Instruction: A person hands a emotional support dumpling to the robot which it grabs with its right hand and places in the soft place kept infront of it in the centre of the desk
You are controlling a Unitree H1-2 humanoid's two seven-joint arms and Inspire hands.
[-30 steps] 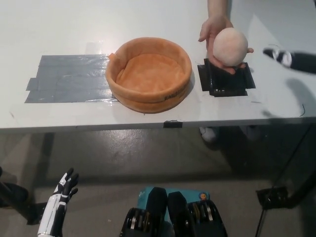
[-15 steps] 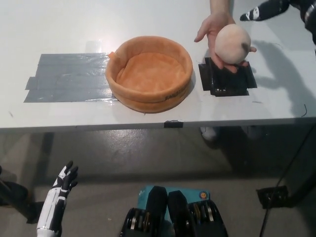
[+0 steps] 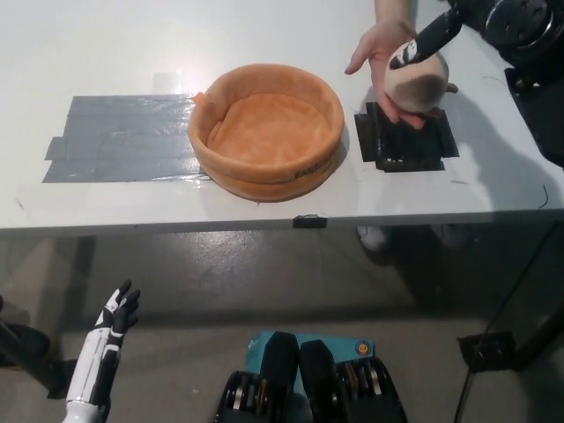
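Down at the bottom left, the white left hand hangs with fingers spread, holding nothing. On the desk the soft orange bed waits, empty. Further right, a person's hand holds up the dumpling so the black right hand can take it; its fingers touch the top, not wrapped yet.

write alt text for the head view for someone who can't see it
A person's hand holds a peach plush dumpling above black tape on a white desk, with the robot's black right hand reaching onto it. An empty orange soft basket sits mid-desk beside grey tape; the white left hand hangs open below.
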